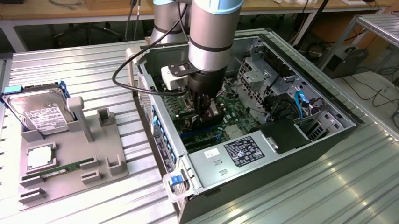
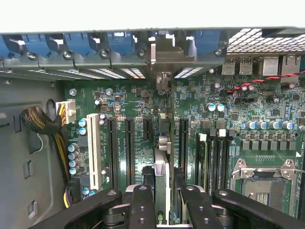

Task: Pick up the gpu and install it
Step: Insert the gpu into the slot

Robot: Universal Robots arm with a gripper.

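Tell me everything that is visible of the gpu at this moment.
The gpu appears edge-on in the wrist view: a slim card, grey along its edge, dark beside that. It stands upright over the green motherboard inside the open computer case, in line with the long black slots, its far end toward the slotted wall. The hand seems to clamp it, one finger on each side. Whether it is fully seated, I cannot tell.

Nothing printed here can be read. A white label (image 1: 48,119) with fine black print covers the hard drive (image 1: 28,103) at the far corner of the grey holder plate (image 1: 115,175). A dark label (image 1: 244,150) with white print and a small white sticker (image 1: 210,152) sit on the power supply (image 1: 219,173) at the computer case's (image 1: 281,163) near end.
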